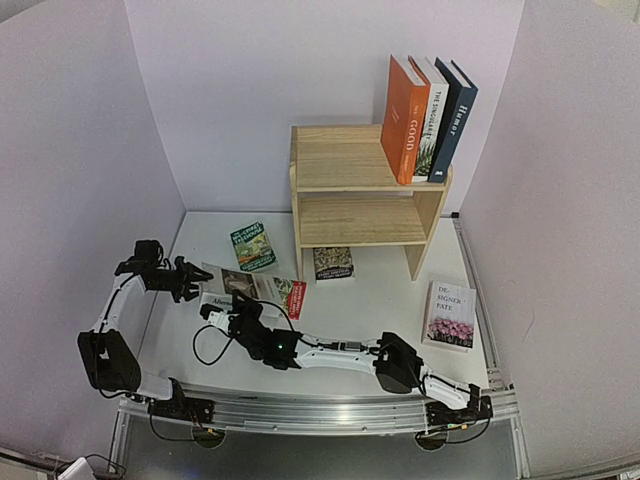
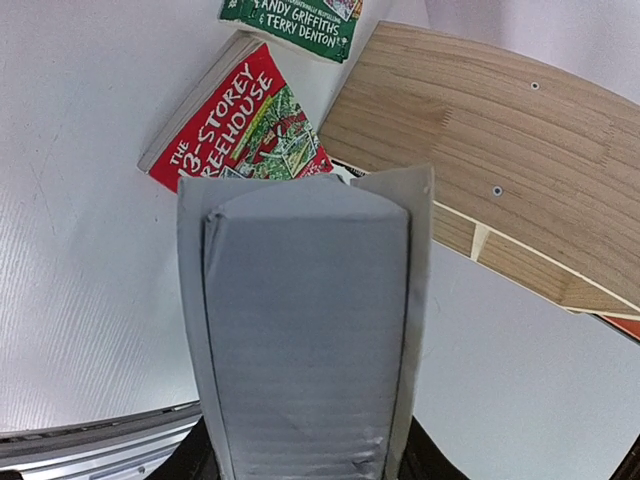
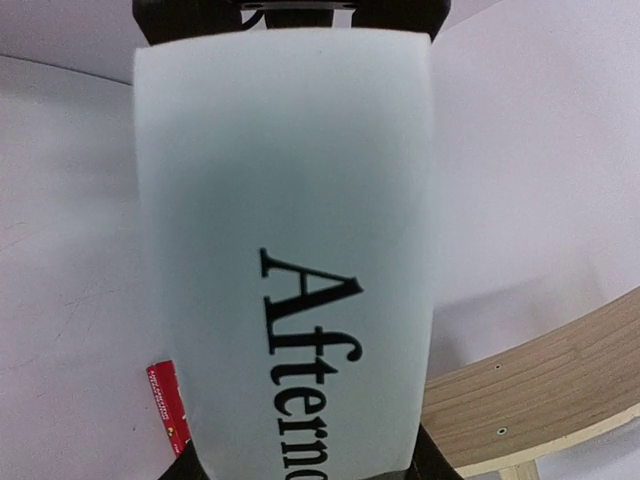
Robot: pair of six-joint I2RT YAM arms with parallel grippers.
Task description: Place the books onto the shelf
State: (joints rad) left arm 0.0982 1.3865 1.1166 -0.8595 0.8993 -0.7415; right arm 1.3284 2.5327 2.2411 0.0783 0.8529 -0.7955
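Observation:
A white book [image 1: 238,283] with "Afterno…" on its spine [image 3: 285,230] sits at the table's left between both grippers. My left gripper [image 1: 190,282] is shut on its left end, and the grey page edge [image 2: 305,330] fills that wrist view. My right gripper [image 1: 232,315] is shut across the spine from the near side. The wooden shelf [image 1: 350,185] stands behind, with the orange book [image 1: 404,115], a white book [image 1: 428,120] and the dark blue book [image 1: 452,120] upright on its top tier.
A red paperback [image 1: 295,298] lies right beside the held book. A green paperback [image 1: 253,246] lies further back. A dark paperback [image 1: 333,263] lies at the shelf's foot, and a flower-cover book [image 1: 451,315] at the right front. White walls enclose the table.

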